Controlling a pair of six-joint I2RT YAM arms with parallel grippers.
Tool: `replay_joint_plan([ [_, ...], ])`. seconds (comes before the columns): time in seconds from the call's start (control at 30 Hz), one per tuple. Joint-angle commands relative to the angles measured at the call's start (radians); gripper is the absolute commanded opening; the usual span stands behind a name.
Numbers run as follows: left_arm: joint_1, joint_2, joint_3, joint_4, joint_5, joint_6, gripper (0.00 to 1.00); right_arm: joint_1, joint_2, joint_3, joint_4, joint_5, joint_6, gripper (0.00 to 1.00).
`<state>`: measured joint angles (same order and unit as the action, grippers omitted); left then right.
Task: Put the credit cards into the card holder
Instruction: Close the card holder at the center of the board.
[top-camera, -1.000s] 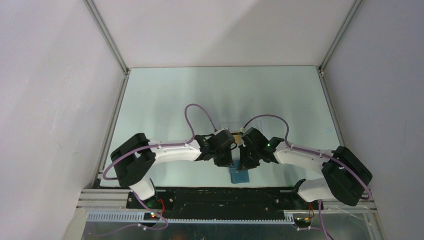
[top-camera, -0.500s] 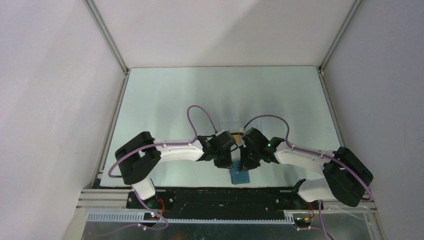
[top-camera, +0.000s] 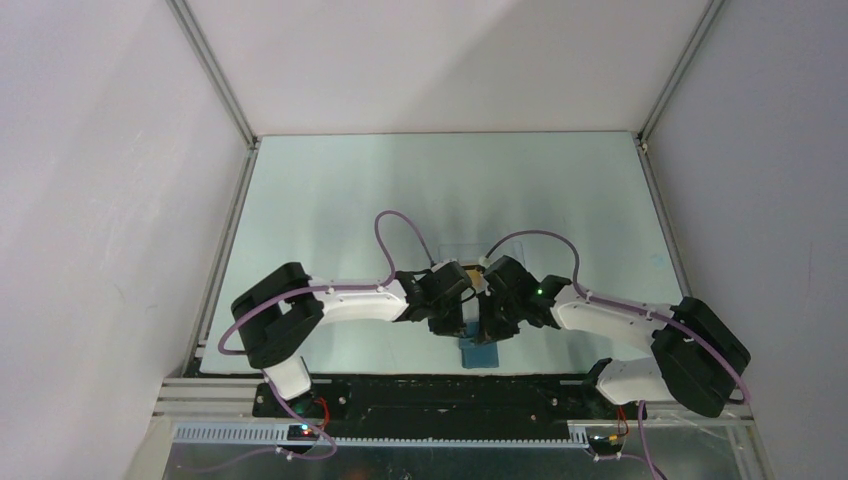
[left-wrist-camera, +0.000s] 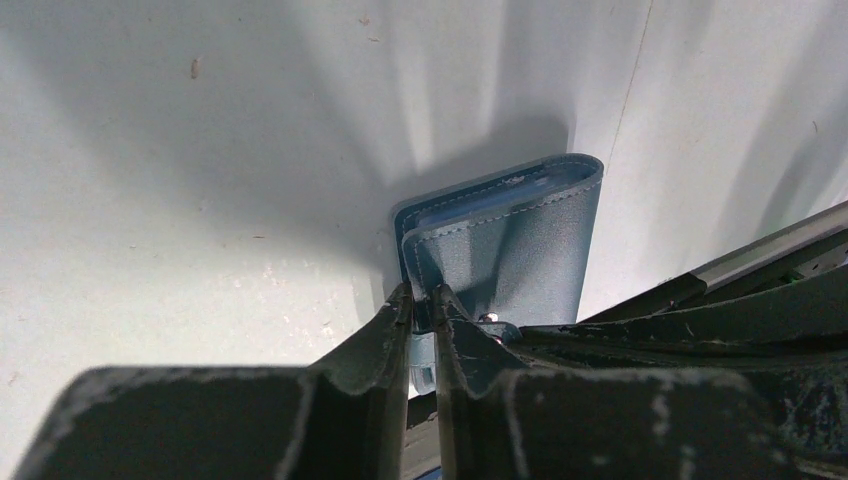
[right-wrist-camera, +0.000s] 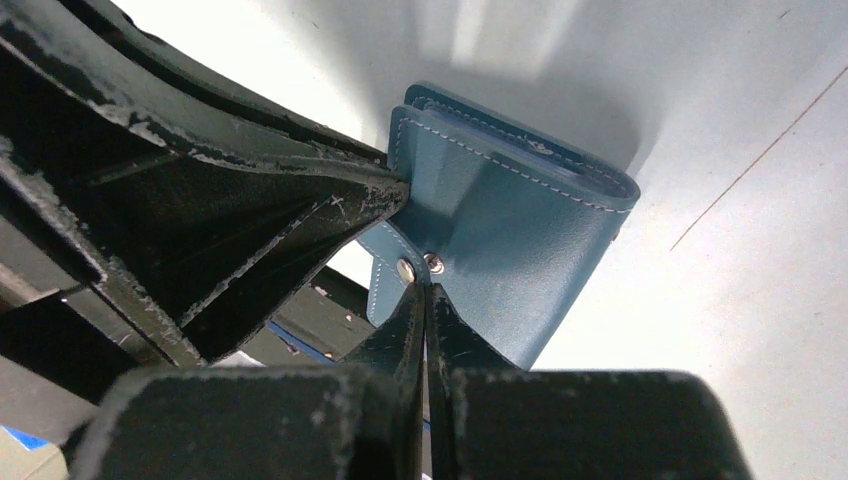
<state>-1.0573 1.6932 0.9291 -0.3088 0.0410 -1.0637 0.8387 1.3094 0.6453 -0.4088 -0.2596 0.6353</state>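
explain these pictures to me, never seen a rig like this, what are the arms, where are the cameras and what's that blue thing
You are seeing two robots, the left arm and the right arm, bolted at the near edge of a table. The wide picture comes from a fixed camera above and behind them. Each close-up comes from a camera on one wrist, looking past that arm's own fingers. The blue thing is the card holder, a small folded wallet. The left gripper pinches its edge by the clasp. The right gripper is shut and seems to pinch it beside the snap. The small orange-gold patch beyond the grippers is probably a credit card.
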Motion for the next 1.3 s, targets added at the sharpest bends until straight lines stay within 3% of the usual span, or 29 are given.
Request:
replay_joint_plan([
  [0.0,0.002,0.013,-0.007,0.002,-0.006,0.011,0.17,0.014,-0.018,0.006,-0.014,0.009,0.005,0.0],
  [0.43,0.002,0.006,-0.009,0.0,-0.009,0.016,0.16,0.015,0.021,-0.013,-0.038,0.085,0.0,0.0],
  [0.63,0.003,-0.041,-0.001,0.0,-0.017,0.019,0.25,0.016,0.052,-0.019,-0.023,0.075,-0.002,0.0],
  [0.9,0.0,-0.129,0.023,0.0,-0.038,0.041,0.26,0.015,0.037,-0.022,-0.016,0.069,0.002,0.0],
  [1.27,-0.054,-0.081,0.056,-0.006,-0.015,0.051,0.12,0.014,0.001,-0.021,-0.005,0.051,0.012,0.0],
])
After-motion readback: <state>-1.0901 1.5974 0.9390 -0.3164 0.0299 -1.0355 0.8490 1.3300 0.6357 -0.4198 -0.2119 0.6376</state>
